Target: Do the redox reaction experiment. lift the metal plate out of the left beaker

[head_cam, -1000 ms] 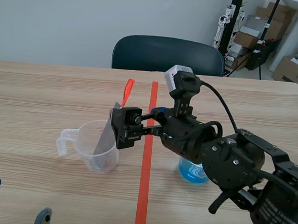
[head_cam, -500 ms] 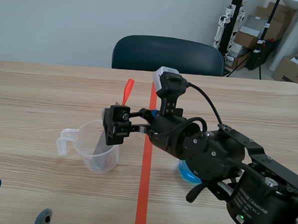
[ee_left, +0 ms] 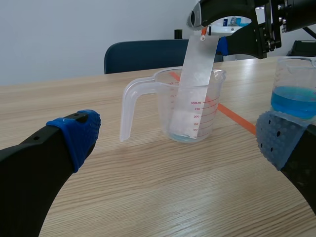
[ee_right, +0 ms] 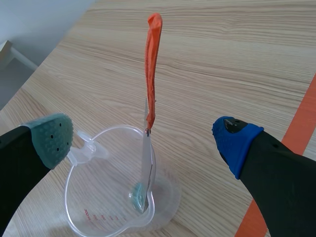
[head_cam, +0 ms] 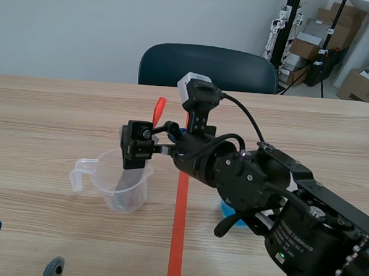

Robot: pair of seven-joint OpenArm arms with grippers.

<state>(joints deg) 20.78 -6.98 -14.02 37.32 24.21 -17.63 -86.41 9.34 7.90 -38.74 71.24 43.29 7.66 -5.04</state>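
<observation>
- Over the measuring jug (ee_left: 129, 116): spread right jaws flanking the orange-tipped metal plate (ee_right: 146, 163), no contact.
- Plate foot inside jug.
- Spread left jaws facing jug.

Left beaker (ee_left: 163, 108), just ahead of left tool (ee_left: 177, 138), btwn its fingers: red scale on the wall facing the tool. Reads from rim down "300 ml", 250, 200, 150, 100, w/ tick marks.
Under right tool (ee_right: 143, 138): same red print on beaker wall, too small to read.
Bkgd boxes (head_cam: 303, 48): print illegible.
</observation>
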